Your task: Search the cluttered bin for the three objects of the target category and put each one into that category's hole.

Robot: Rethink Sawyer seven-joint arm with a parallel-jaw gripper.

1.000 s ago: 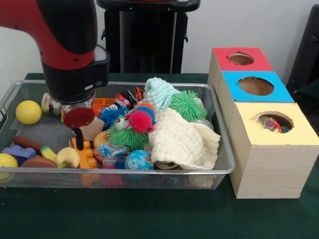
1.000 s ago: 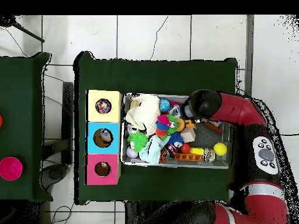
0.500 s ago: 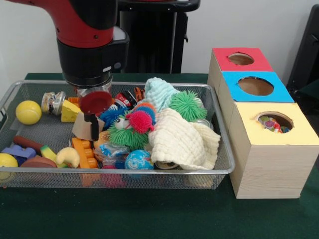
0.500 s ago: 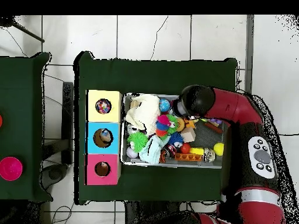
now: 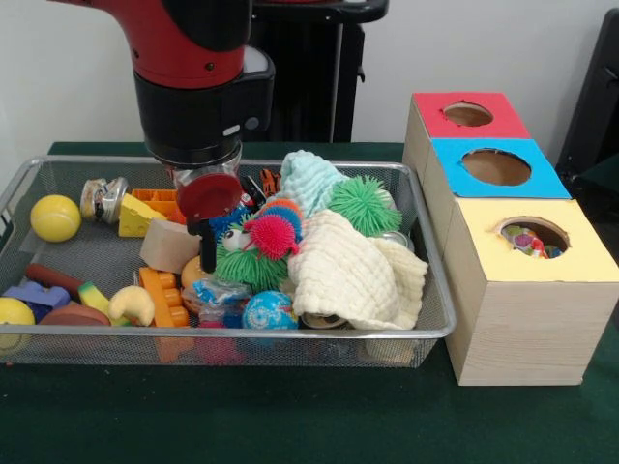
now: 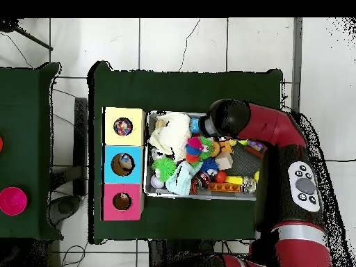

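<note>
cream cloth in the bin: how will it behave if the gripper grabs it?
The cream cloth lies crumpled and draped over other toys, so it is probably floppy and light. A pinch would likely lift one fold while the rest trails, possibly dragging the green spiky ball beside it.

Bright even indoor light, soft shadows under the wire bin (image 5: 426, 333), no glare, front view sharp

Red and black arm's gripper (image 5: 206, 246) held above a wire mesh bin (image 5: 426, 290) of toys, beside a spiky green ball (image 5: 247, 266); three-holed wooden box (image 5: 522, 309) alongside.
</note>
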